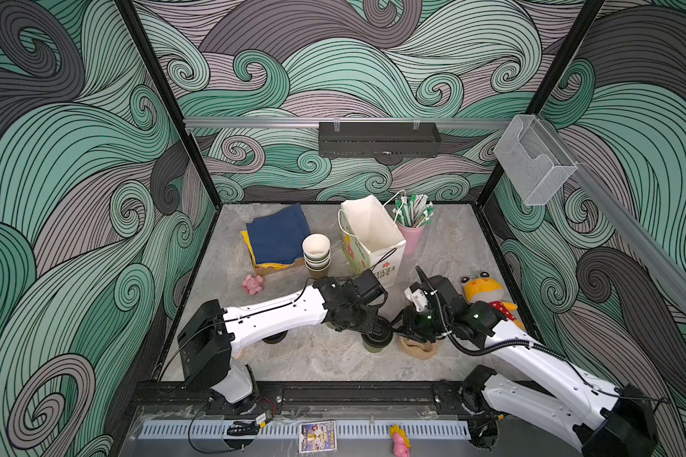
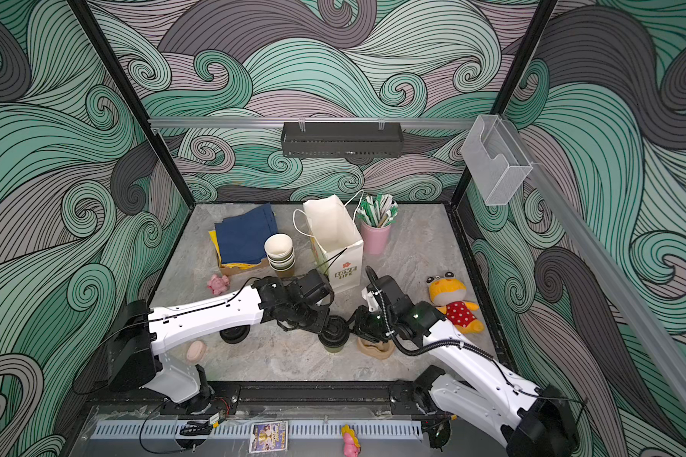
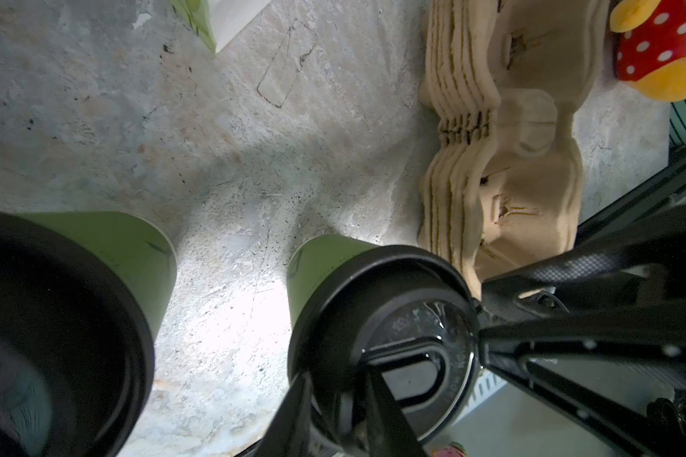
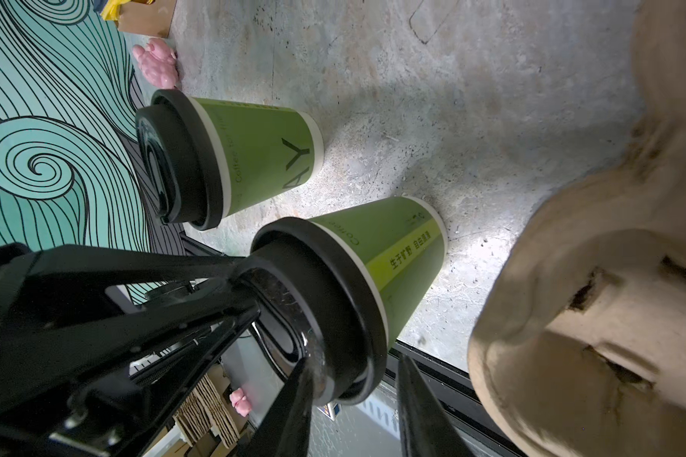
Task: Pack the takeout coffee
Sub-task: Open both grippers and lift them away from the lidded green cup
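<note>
Two takeout coffee cups with olive-green sides and black lids stand on the grey table. One cup is near the front middle, between my two grippers. In the left wrist view my left gripper is open, one finger outside that cup's lid rim and one over its top. My right gripper is open at the opposite rim; one finger touches the lid, the other stands off it. The second cup stands to the left, partly hidden under my left arm.
A stack of brown pulp cup carriers sits just right of the cup, under my right gripper. Behind stand an open white paper bag, a pink cup of straws, stacked empty cups and blue napkins. A yellow plush toy lies far right.
</note>
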`<state>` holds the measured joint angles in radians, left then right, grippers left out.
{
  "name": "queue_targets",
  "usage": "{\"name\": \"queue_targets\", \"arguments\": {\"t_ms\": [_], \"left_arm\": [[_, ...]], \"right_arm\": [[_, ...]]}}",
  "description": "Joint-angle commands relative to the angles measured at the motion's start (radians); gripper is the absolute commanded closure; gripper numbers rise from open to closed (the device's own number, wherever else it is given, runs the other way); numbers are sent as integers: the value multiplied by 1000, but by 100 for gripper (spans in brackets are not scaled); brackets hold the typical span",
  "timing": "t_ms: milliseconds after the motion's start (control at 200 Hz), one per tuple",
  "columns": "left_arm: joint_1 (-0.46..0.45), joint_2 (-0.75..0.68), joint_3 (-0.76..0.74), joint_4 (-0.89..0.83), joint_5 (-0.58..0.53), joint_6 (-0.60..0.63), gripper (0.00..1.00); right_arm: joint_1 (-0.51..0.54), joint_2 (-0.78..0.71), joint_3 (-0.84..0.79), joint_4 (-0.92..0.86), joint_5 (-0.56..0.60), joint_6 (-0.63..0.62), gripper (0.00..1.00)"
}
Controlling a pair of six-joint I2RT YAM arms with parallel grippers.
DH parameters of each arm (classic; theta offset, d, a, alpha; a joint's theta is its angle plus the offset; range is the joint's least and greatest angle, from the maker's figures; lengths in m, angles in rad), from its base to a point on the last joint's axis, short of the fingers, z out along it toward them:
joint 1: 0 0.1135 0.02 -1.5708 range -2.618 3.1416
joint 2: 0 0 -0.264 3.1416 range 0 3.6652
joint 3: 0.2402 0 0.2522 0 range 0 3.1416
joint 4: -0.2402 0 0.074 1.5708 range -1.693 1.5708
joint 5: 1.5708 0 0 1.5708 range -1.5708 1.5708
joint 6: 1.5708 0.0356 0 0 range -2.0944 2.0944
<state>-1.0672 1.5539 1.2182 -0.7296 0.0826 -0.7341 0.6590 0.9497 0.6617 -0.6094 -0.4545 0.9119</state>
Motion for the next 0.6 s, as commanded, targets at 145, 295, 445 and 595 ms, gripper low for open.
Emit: {"name": "queue_targets", "arguments": {"t_ms": [145,295,445,595], "left_arm": [[2,-33,39,-16,-21,15,59],[2,-51,48,-6,-18,15,52],[2,-74,38,-3,-34,17,49],[2,-151,50,0,-69,24,49]], "right_arm": [[6,-27,40,-26,16,8,56],[4,-49,59,-74,30,-5,50],[5,-71,59,-95,39,-3,46],[4,-120,109,-181,93,-26,47]]}}
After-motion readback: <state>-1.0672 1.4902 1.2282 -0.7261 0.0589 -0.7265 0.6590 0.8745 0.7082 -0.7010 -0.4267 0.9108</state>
